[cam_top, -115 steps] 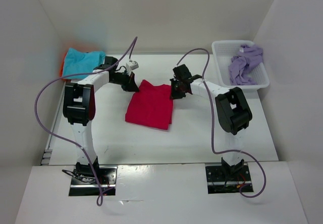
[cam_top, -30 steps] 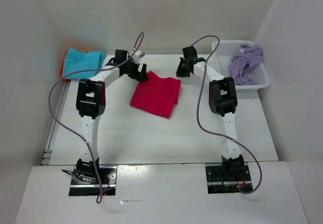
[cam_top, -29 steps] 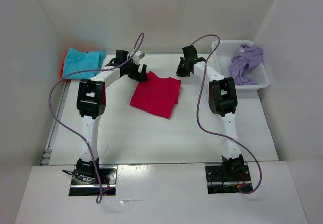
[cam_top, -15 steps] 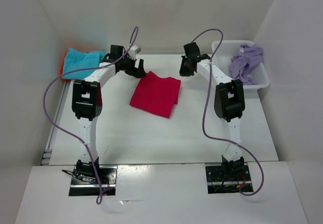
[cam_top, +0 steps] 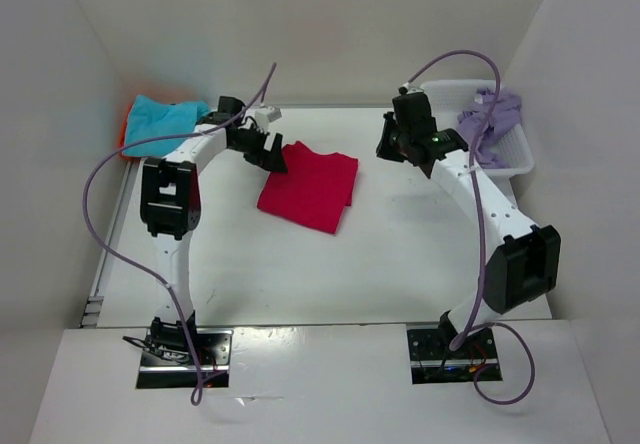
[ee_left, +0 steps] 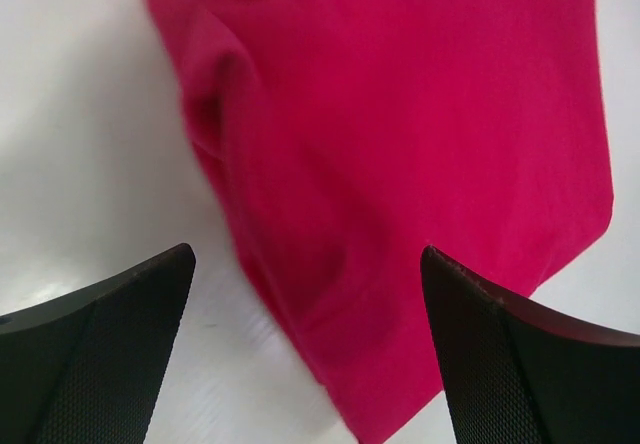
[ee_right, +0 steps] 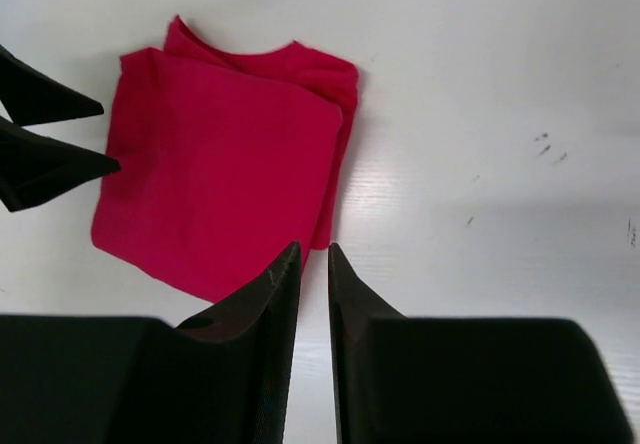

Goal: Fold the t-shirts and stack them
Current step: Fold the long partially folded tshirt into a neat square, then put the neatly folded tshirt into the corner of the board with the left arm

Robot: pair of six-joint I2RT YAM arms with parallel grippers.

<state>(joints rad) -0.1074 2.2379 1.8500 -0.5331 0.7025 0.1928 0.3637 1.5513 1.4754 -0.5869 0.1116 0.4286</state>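
while left claw (ee_left: pixel 305 256) stands wide, right claw (ee_right: pixel 313 248) is barely parted above white table (cam_top: pixel 400 254).

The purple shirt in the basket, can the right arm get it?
Probably yes. The purple shirt sits uncovered in the open basket, and the right gripper hangs empty near it.

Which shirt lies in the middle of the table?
The red shirt, flat at the centre; the turquoise shirt sits at the far left, the lavender shirt in the basket.
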